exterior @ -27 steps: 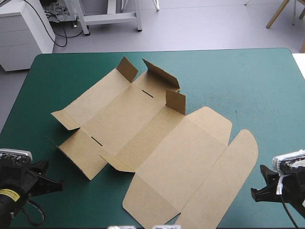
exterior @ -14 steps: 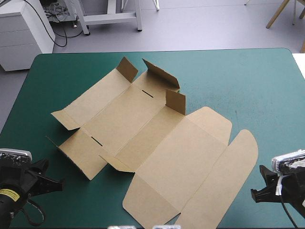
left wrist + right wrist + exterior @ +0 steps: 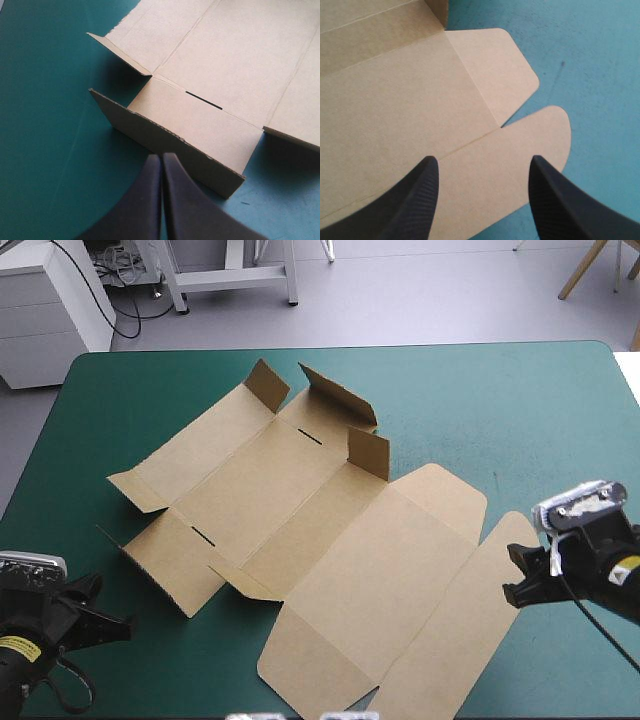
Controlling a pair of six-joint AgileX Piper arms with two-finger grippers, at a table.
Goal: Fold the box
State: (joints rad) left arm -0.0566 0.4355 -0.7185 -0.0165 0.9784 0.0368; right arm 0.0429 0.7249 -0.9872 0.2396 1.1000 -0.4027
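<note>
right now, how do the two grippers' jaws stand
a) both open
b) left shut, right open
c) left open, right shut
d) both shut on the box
b: on the left gripper the jaws meet in one pointed arch, holding nothing, while on the right gripper the jaws stand well apart above the box, near its rounded flap.

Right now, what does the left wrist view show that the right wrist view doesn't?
Only the left wrist view: the left hand shut, and ahead of it the box's end panel with a narrow slot, its near edge lifted off the cover. Only the right wrist view: the right hand open over the rounded flaps, which lie flat. Both: brown board on the teal-green cover.
</note>
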